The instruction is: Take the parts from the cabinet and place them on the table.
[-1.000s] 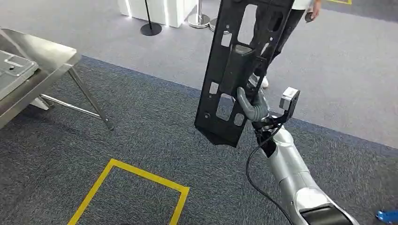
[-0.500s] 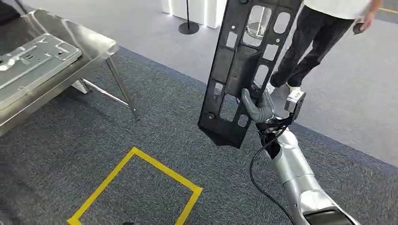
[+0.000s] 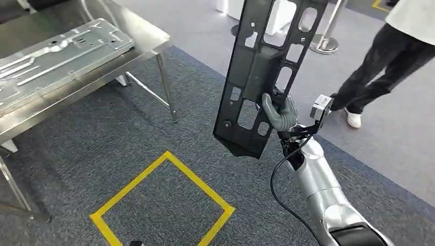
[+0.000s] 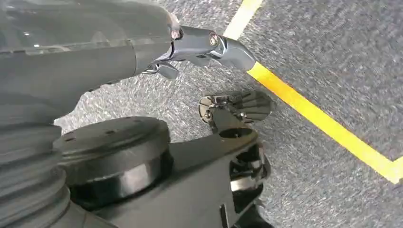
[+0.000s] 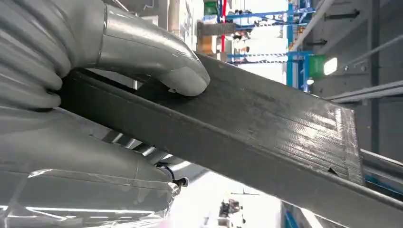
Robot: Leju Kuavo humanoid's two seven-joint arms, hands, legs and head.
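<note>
**A:** Start with the table (image 3: 149, 43). It stands off to your left, steel, with a pressed metal sheet (image 3: 56, 54) already lying across most of its top. You need the bare strip along the near edge, or the space beyond the sheet, so decide which before you close in.

**B:** And the panel (image 3: 267, 72)?

**A:** It is up in the air, well apart from the table, standing nearly upright and tilted a little. Your right hand (image 3: 279, 113) holds it low down, thumb (image 5: 183, 78) pressed on one face and the fingers wrapped behind the raised block in its middle. That leaves a long length above the grip (I judge it top-heavy, so it will want to swing when you turn). Turn slowly and keep the wrist firm.

**B:** Anything in the way?

**A:** A person (image 3: 390, 61) is standing just beyond the panel's far side. Swing it toward the table, away from them. The yellow tape square (image 3: 164, 200) on the carpet lies between you and the table.

**B:** The left hand (image 4: 209, 45)?

**A:** It hangs low over the carpet near the tape, holding nothing; whether its fingers are spread or curled I cannot tell. Lay the panel flat rather than dropping an edge onto the sheet.
</note>
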